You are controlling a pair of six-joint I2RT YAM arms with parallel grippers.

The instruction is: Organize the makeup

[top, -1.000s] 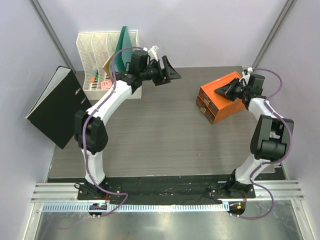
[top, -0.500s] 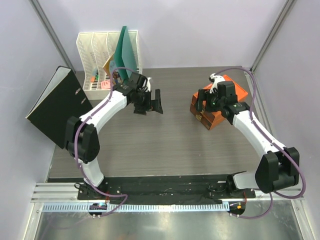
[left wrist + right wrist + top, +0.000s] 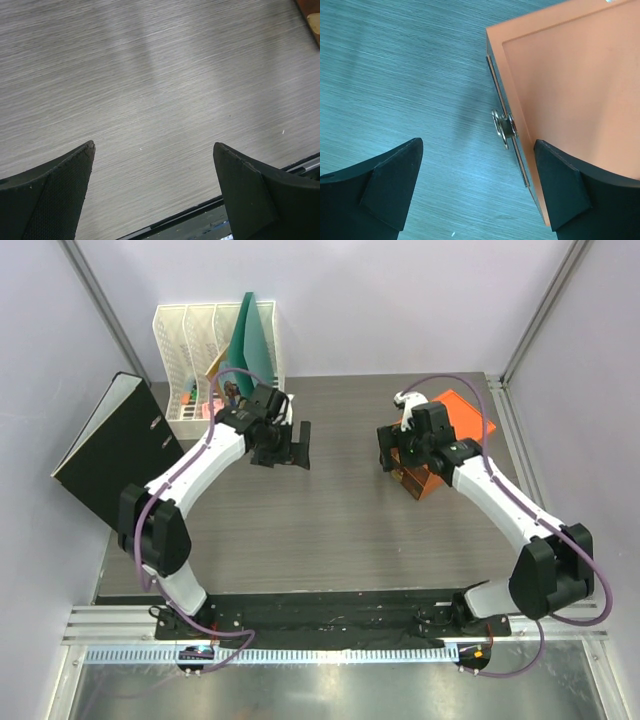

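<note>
Risking a slipped pinch on the small metal ring pull (image 3: 501, 127), lying thin and close against the front of the flat orange drawer box (image 3: 570, 85), just below and between the fingers of the right gripper (image 3: 477, 145); closing slightly off-centre probably meaning scraping the box face instead. Risking, too, dragging the whole light box across the grey wood-grain table (image 3: 150, 75) rather than sliding a drawer out, with nothing bracing it. Gaping wide at the right gripper, carrying nothing and touching nothing, one finger hanging over the lid. Spreading just as wide at the left gripper (image 3: 154, 145), empty above bare table, well apart from the box. Seeing no makeup near either claw; guessing at it sitting shut inside the drawers.
</note>
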